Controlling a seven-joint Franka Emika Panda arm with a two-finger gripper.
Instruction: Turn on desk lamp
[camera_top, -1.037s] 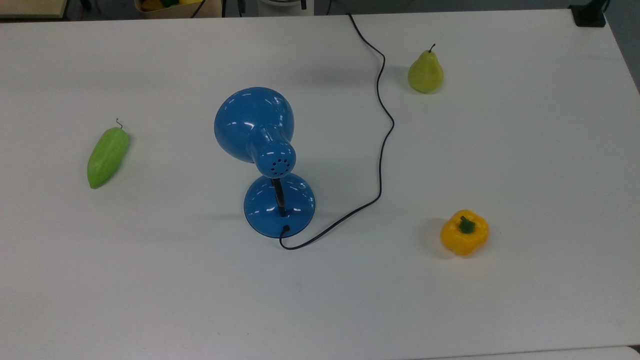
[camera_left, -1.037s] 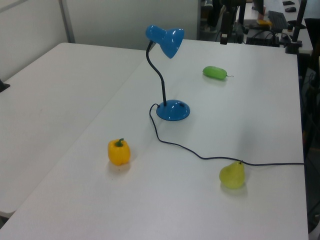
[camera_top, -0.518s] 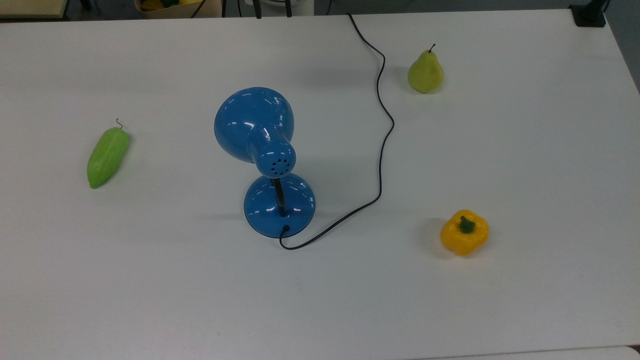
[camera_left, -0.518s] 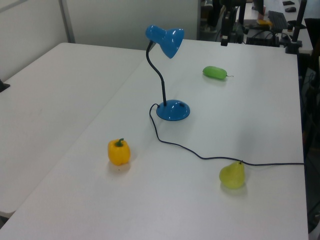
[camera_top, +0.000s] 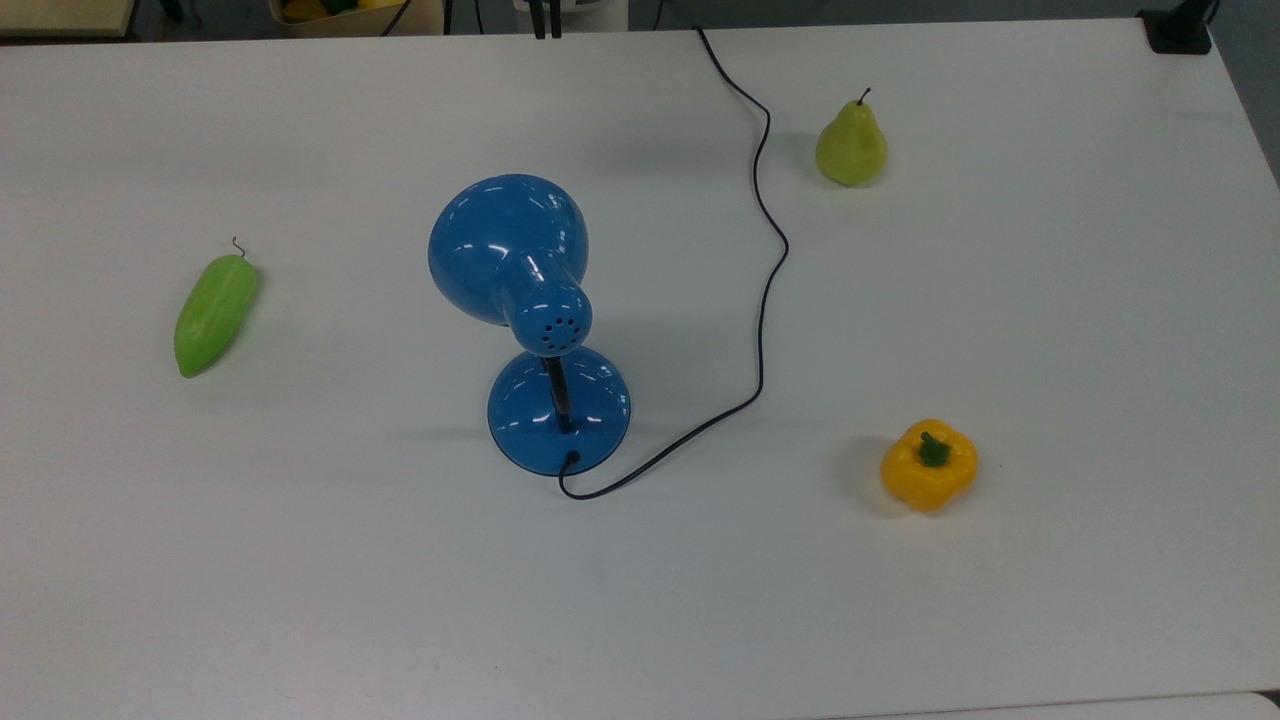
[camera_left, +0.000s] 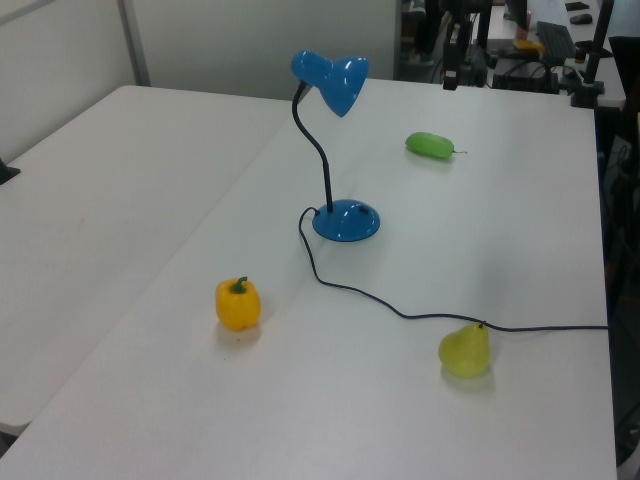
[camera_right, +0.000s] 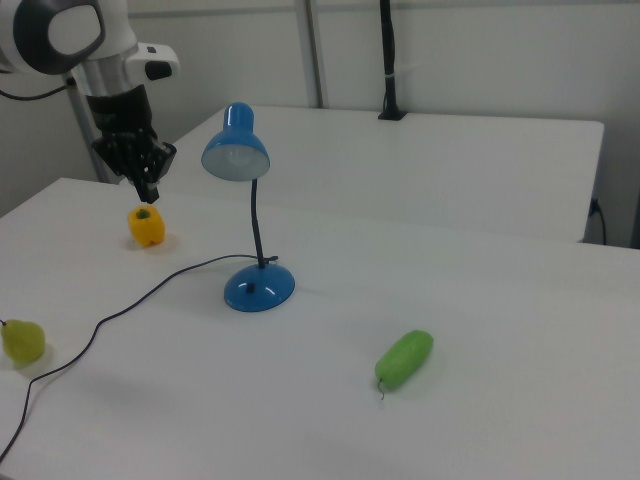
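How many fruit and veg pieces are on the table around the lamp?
3: a pear by the cord, a yellow pepper at the top view's right, a green gourd at the top view's left.

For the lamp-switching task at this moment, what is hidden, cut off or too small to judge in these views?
- Desk lamp switch: no switch can be made out on the base or cord; too small in all views.
- Bulb: in the top view the dome shade covers it; whether it is lit is unclear.
- Cord's far end: cut off by the top view's upper edge.
- Pincer: mostly cut off by the top view's upper edge.
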